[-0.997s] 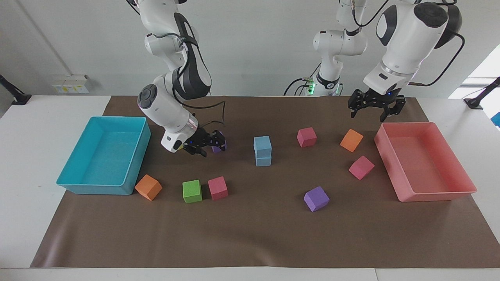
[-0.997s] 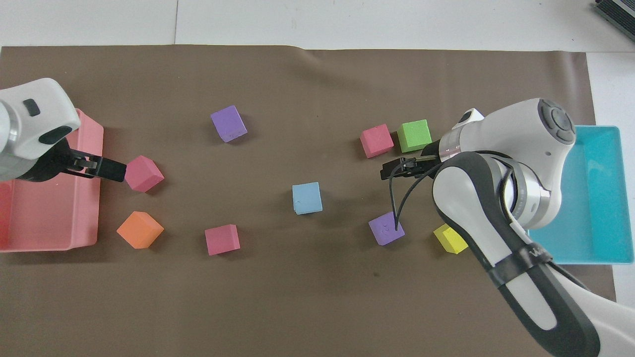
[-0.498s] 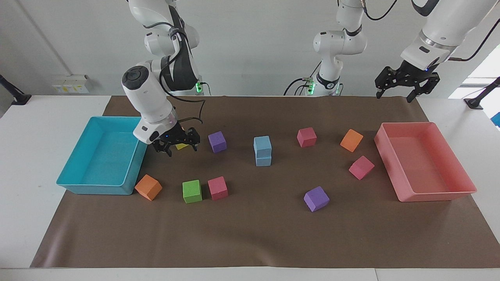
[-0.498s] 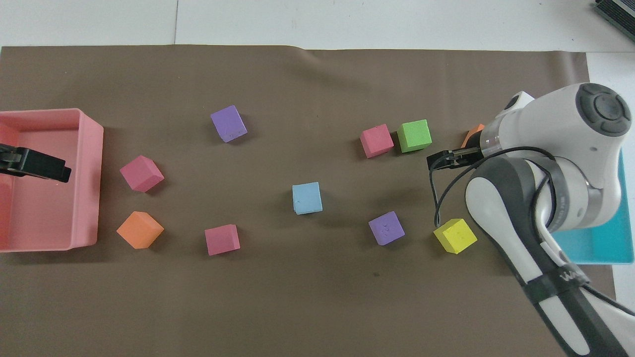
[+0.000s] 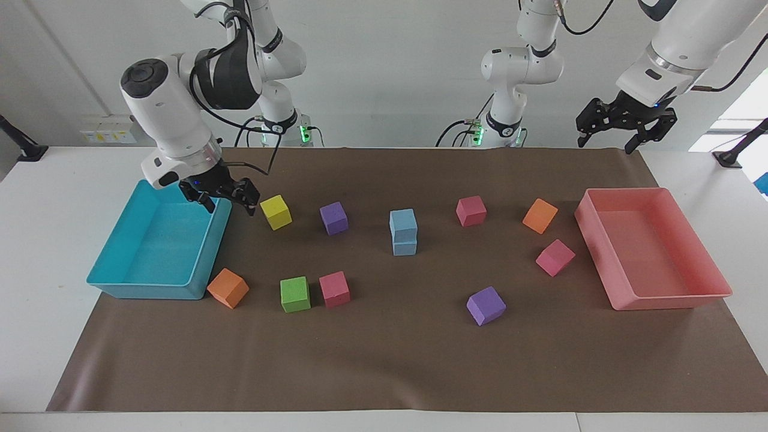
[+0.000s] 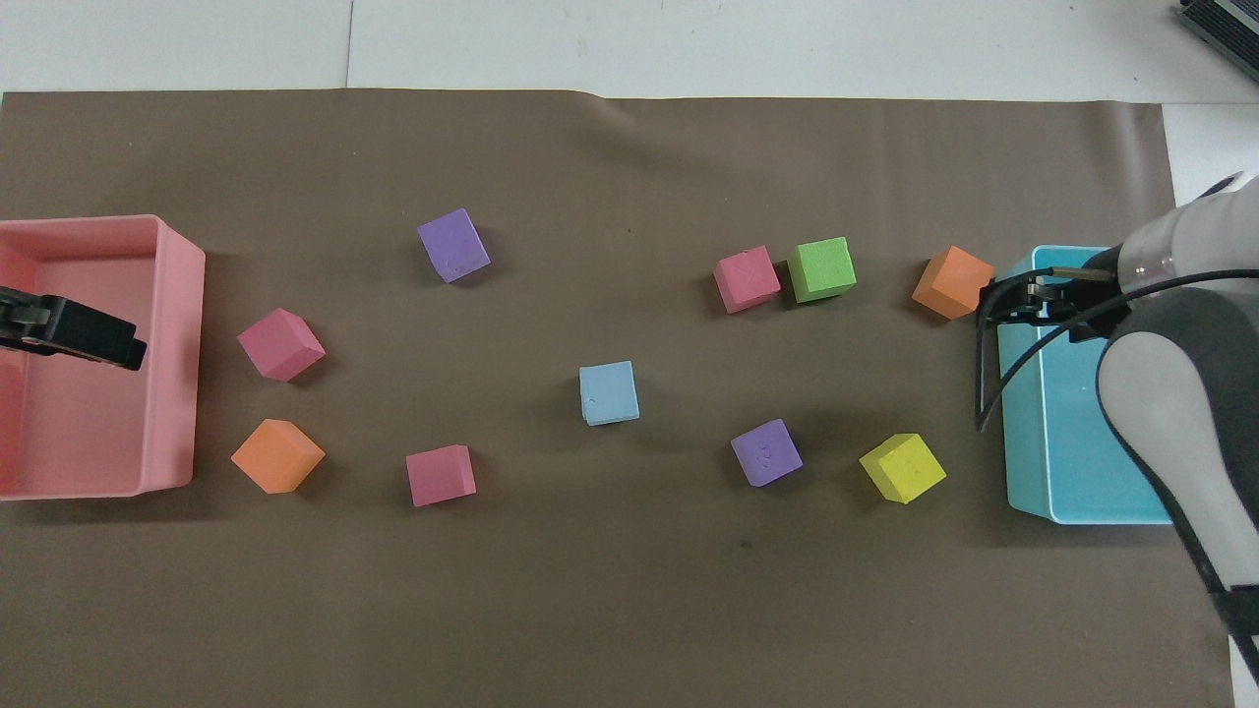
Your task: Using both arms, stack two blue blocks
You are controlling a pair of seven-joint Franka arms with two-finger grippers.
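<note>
Stack: you have the two blue blocks [image 5: 404, 231] sitting one on the other at the middle of the mat, apart from every other cube; they sat just like this a second ago, so I judge the task itself done
Right gripper [image 5: 221, 194]: a second ago it was low over the mat by the purple cube [image 5: 333, 217]; now you find it up over the rim of the cyan tray [image 5: 123, 282] at the right arm's end, jaws spread and carrying nothing
Left gripper [image 5: 624, 123]: it has lifted from already high up and now hangs high, level with the pink tray's middle, jaws released, nothing between them
Newly uncovered: with the right arm out of the way you can see the yellow cube [image 5: 276, 212] beside that purple cube, lying free on the mat
What this means for you: both arms are pulling back from the stack without brushing it, which reads as a retreat to rest; nothing looks left to do but check that the top block sits square
Surface: a brown mat [image 5: 384, 372] over a white table, with a slight crease along the edge farthest from the robots
Other cubes: pink, orange, green and a second purple one lie scattered and unmoved
Room: a plain white wall, with a socket strip toward the right arm's end
</note>
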